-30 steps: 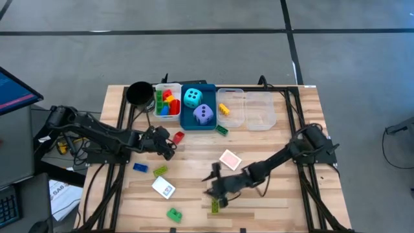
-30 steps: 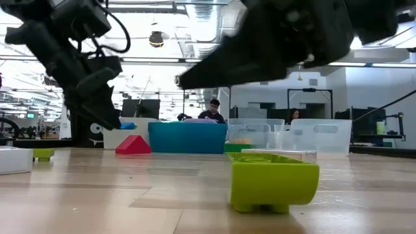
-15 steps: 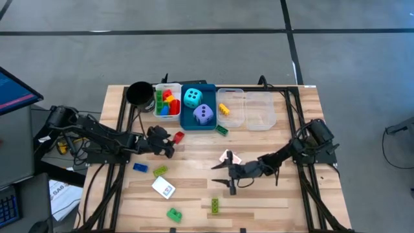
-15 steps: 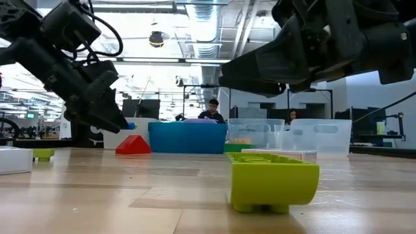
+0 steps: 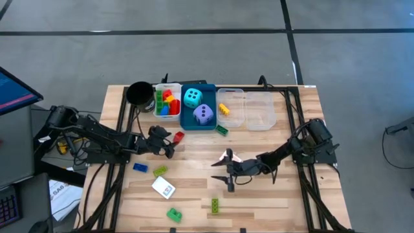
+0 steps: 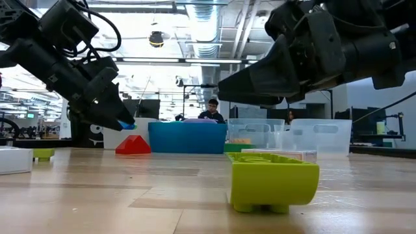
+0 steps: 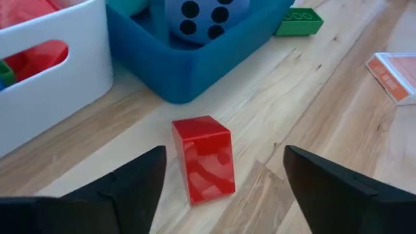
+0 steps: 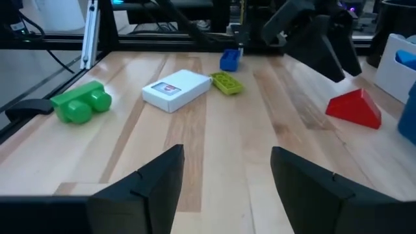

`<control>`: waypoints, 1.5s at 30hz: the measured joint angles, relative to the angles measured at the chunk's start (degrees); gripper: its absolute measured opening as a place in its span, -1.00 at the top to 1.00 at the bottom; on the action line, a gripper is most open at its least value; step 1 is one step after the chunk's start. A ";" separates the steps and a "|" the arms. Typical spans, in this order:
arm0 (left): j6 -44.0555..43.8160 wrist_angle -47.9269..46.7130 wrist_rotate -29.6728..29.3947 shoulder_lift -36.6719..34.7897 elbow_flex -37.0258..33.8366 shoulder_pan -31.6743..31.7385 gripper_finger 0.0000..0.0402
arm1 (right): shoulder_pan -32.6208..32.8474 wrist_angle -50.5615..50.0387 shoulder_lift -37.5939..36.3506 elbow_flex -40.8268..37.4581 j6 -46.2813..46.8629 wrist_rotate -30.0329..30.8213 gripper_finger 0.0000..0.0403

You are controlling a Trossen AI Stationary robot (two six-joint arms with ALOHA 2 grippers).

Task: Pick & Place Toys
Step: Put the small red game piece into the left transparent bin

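beside the blue plastic tray, left hand spread wide, straddling small red plastic brick for pickup; right hand open, empty.

Wooden table — bricks, trays.

A red brick lies on the wooden desk between the left gripper's spread fingers, untouched. Beyond it stand a blue tray holding a purple die, a white tray, a green brick and a card.
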 joint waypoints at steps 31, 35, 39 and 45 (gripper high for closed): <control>-1.92 10.59 -1.36 15.85 0.02 2.06 -0.77 | -0.63 -0.25 0.00 0.00 1.53 -0.03 -0.12; -1.95 15.13 -1.46 19.12 0.02 2.90 -0.77 | -0.63 -0.34 0.00 0.00 1.53 -0.03 -0.12; -1.90 20.55 -2.18 23.28 0.05 3.72 -0.75 | -0.63 -0.34 0.00 0.00 1.53 -0.03 -0.12; -1.56 24.43 -3.87 28.19 1.50 4.33 -0.75 | -0.63 -0.34 0.00 0.00 1.53 -0.03 -0.12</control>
